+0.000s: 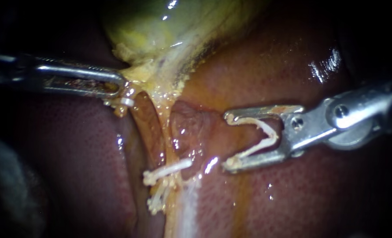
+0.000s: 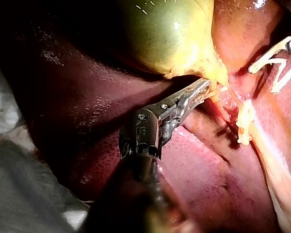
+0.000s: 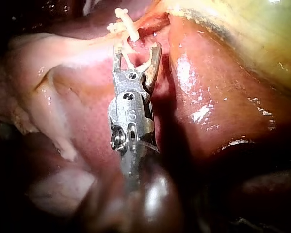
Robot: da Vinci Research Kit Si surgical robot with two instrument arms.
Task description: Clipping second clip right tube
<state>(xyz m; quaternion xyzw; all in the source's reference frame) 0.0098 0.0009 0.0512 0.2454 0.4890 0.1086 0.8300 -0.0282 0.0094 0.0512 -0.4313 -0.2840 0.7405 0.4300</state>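
Right tube [image 1: 166,136]: as best I can tell, the pale yellow strand running down from the gallbladder [image 1: 160,31]. A brown tube [image 1: 144,128] lies just beside it.
Placed clips [image 1: 168,169]: two white ones sit low on the strands, one below the other. I cannot tell which tube each rings.
Clip [image 1: 273,137]: white and spread in a V, seated in the right instrument [image 1: 227,141]. Both jaws bear on it, standing wide apart. Its mouth faces the right tube but stands off beside it, around nothing.
Progress: clip loaded and aimed. Passing it over the tube and squeezing appear left to do.
Left instrument [image 1: 121,94]: jaws closed on the gallbladder's lower fringe, seemingly keeping it taut.
Surface: the liver [image 1: 257,57] is wet and glossy, and likely slippery.
Room: bare liver lies between clip and tube. The left instrument is well apart, and the placed clips sit near the likely landing spot.
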